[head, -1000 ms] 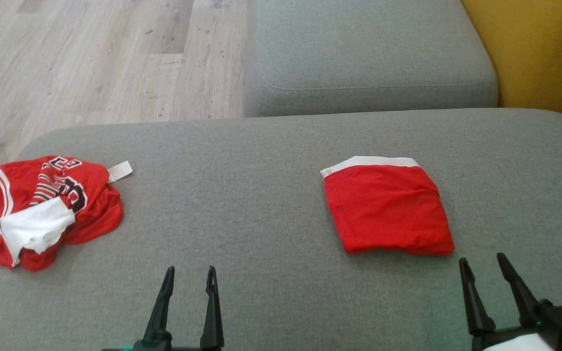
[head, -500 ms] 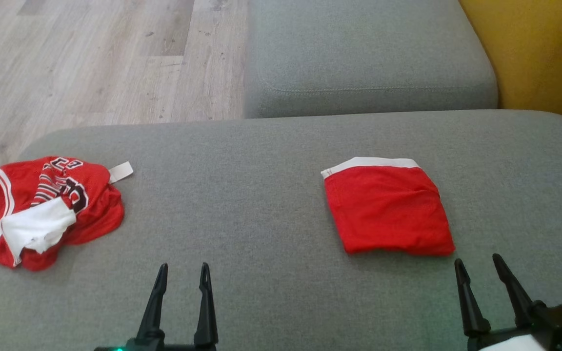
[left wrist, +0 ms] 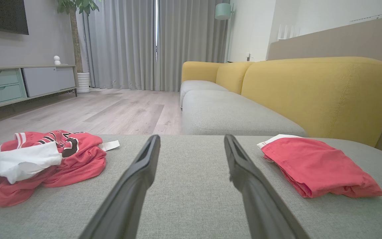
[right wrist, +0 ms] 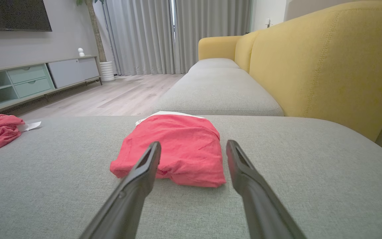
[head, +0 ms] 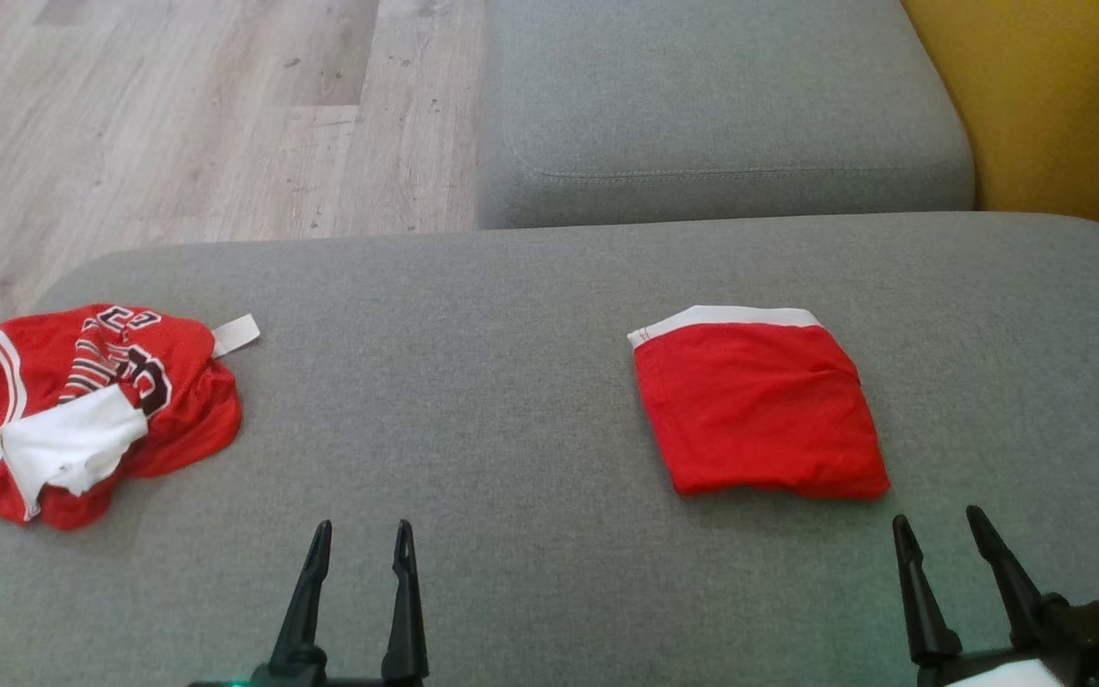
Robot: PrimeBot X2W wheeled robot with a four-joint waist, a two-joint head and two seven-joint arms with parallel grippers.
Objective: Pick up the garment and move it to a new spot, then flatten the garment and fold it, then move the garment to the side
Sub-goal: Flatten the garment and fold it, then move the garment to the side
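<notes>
A crumpled red jersey with white trim and dark lettering, the garment (head: pixel 92 410), lies bunched at the left edge of the grey cushion (head: pixel 473 382); the left wrist view has the garment (left wrist: pixel 45 162) at its left. My left gripper (head: pixel 362 527) hovers open near the cushion's front edge, to the right of the heap and apart from it. A folded red garment with a white band (head: pixel 759 405) rests right of centre. My right gripper (head: pixel 939 520) stands open just in front of it, and the folded piece (right wrist: pixel 177 149) lies right beyond its fingers (right wrist: pixel 144 166).
A second grey seat cushion (head: pixel 721 105) lies beyond the near one, with a yellow sofa back (head: pixel 1065 105) on the right. Wooden floor (head: pixel 177 114) drops off past the cushion's left and far edges. A TV cabinet (left wrist: pixel 22 83) and curtains (left wrist: pixel 151 43) stand far off.
Both grippers stayed in place and open. The two garments have not moved.
</notes>
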